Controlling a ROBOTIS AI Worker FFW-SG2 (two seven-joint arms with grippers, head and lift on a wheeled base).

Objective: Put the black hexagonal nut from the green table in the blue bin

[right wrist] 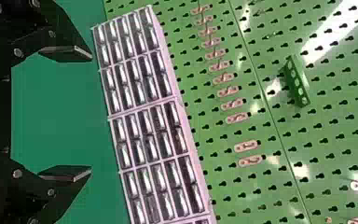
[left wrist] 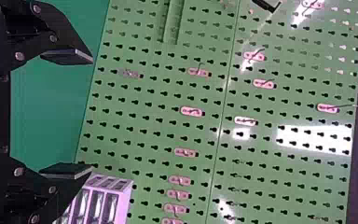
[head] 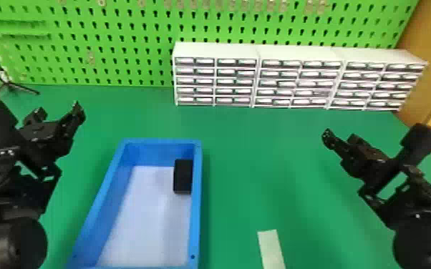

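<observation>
Inside the blue bin (head: 197,200), against its right wall toward the far end, lies a black block-shaped piece (head: 183,176); whether it is the hexagonal nut I cannot tell. My left gripper (head: 59,110) is raised to the left of the bin, and in the left wrist view the left gripper (left wrist: 92,114) is open with nothing between its fingers. Over the right part of the green table (head: 261,157) hangs my right gripper (head: 341,136). The right wrist view has the right gripper (right wrist: 91,113) open and holding nothing.
White drawer cabinets (head: 297,78) line the back of the table in front of a green pegboard (head: 111,43). A pale strip (head: 271,248) lies right of the bin at the near edge. A small black stand (head: 9,83) is at the far left corner.
</observation>
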